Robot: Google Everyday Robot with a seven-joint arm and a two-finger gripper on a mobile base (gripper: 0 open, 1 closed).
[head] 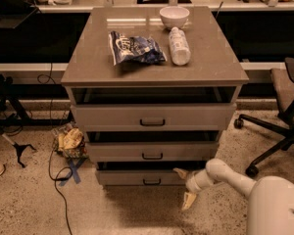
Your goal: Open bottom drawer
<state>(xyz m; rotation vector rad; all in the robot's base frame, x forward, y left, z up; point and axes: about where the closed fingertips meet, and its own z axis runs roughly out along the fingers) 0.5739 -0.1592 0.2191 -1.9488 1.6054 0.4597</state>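
The cabinet [88, 67] is a boxy grey-taupe unit with a flat, smooth, faintly glossy top and three plain slab fronts, each with a small dark bar handle at its centre. It stands on a speckled floor [137, 214]. The robot's arm [235, 177] is rounded and off-white, ending in pale, tapering fingers [188, 200].

On the top lie a crinkled blue-and-white snack bag [134, 49], a white bottle [179, 45] on its side just right of it, and a round white bowl [174, 16] behind the bottle. A black office chair [284, 106] stands to the right. On the left, a crumpled yellowish wrapper [71, 141] lies beside the cabinet's foot, with a thin black cable [55, 182] and blue tape [73, 169] near it.

The bottom drawer [132, 177] sits lowest, close to the floor, its front the narrowest of the three. A dark gap shows above it, as above the other two fronts. The gripper [184, 186] hangs in front of the drawer's right end, just right of the handle [151, 182], its two fingers spread apart and holding nothing; the upper finger lies against the front.
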